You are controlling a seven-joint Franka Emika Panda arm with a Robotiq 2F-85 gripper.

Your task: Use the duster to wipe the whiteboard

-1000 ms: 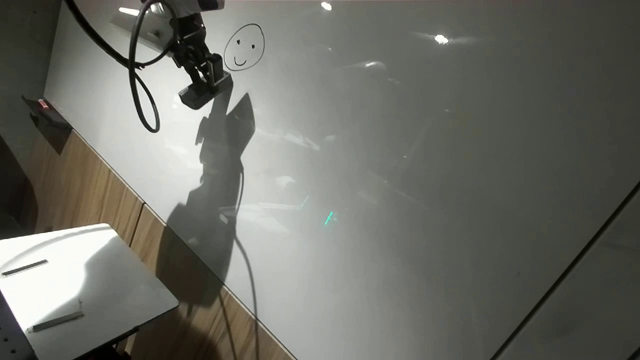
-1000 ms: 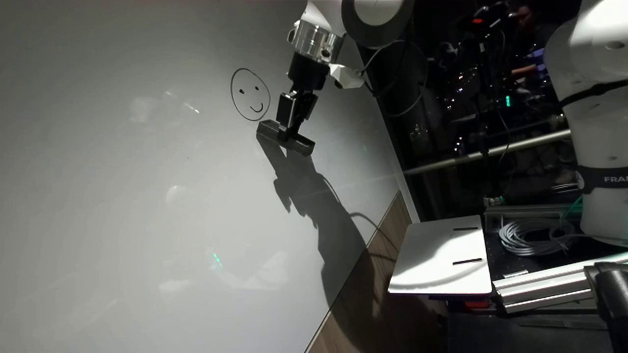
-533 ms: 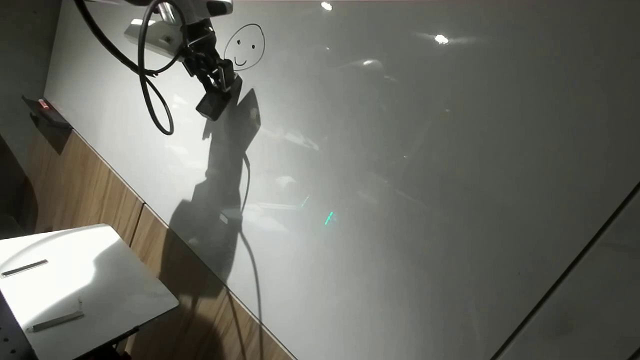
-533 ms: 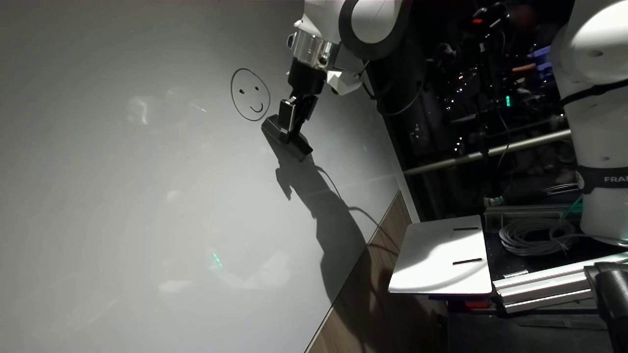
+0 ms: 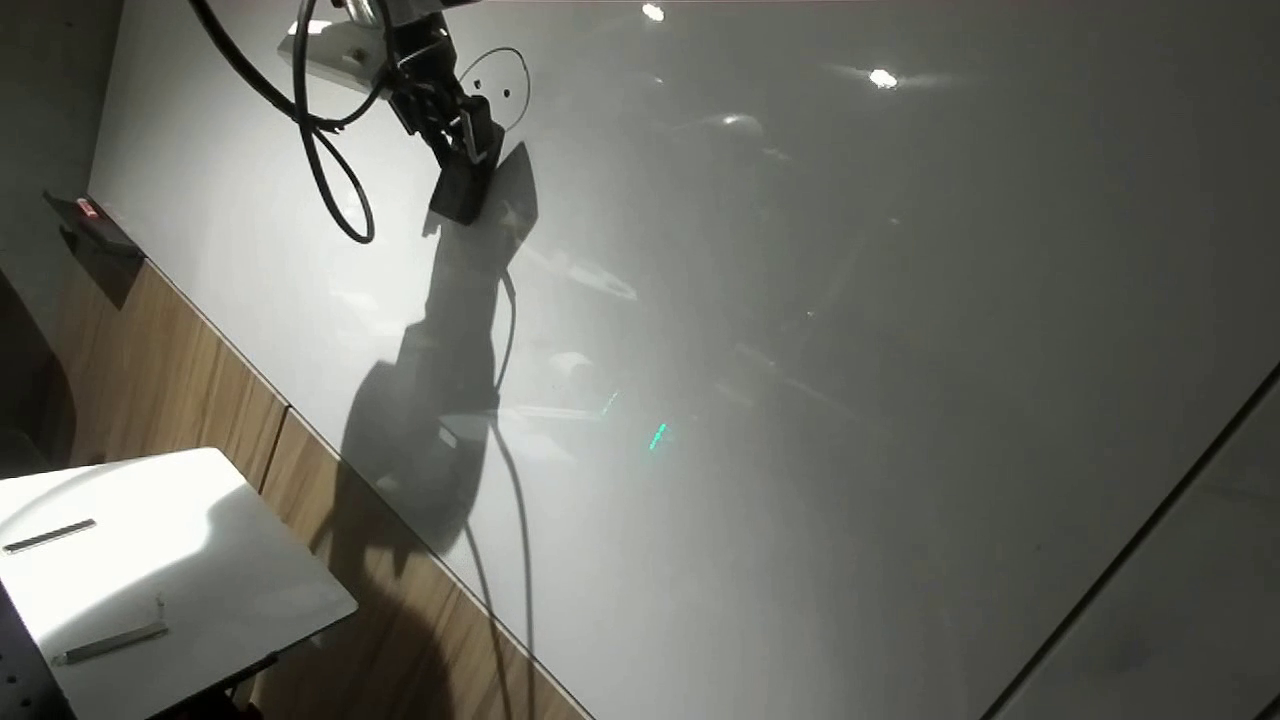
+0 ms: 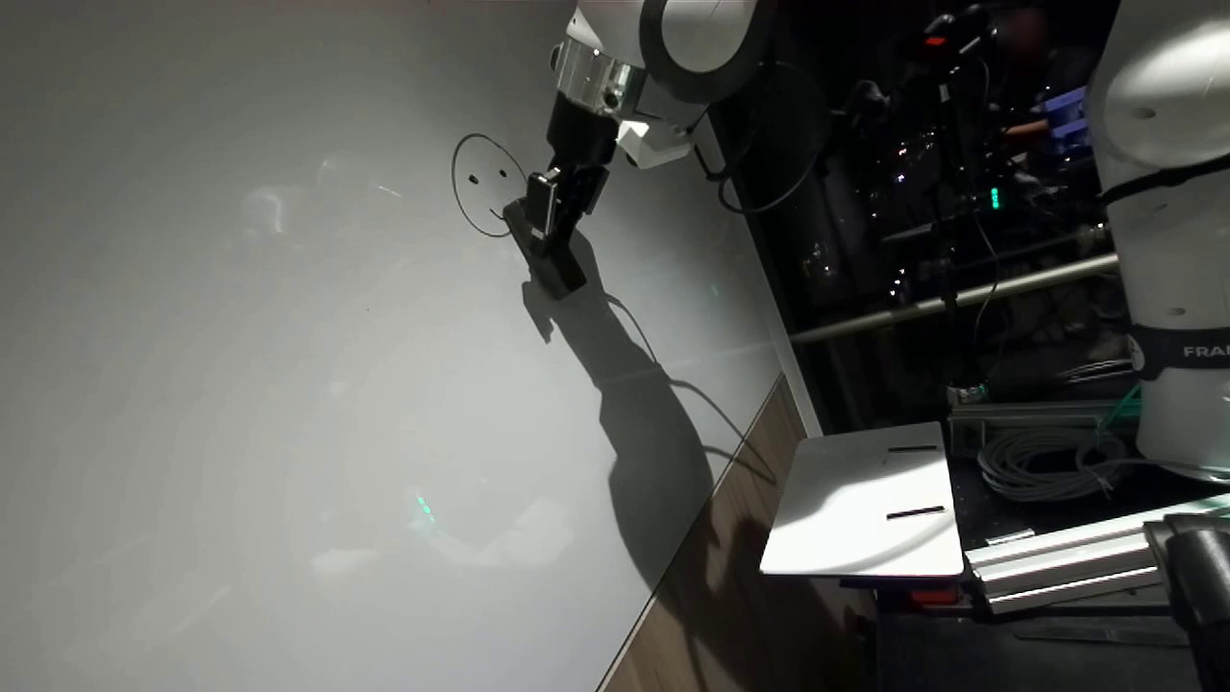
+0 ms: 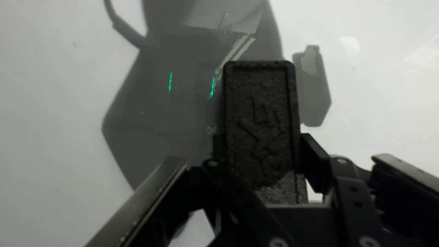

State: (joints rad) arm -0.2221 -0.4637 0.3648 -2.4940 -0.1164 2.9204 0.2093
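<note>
Pinching the duster (image 7: 260, 103) by its long sides, here's the gripper (image 7: 263, 154)! Probably light, firmish; mid-length hold suits.

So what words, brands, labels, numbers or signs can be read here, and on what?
"FRA" plus part of a letter at the picture's edge: black band around the Franka Panda arm.
Duster: markings too indistinct to read.
Whiteboard: smiley face, partly hidden; no readable words.
Green light beyond the whiteboard: too small to read.

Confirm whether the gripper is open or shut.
Partly open: the gripper clasps the whiteboard duster, fingertips against both long sides in the wrist view.
</note>
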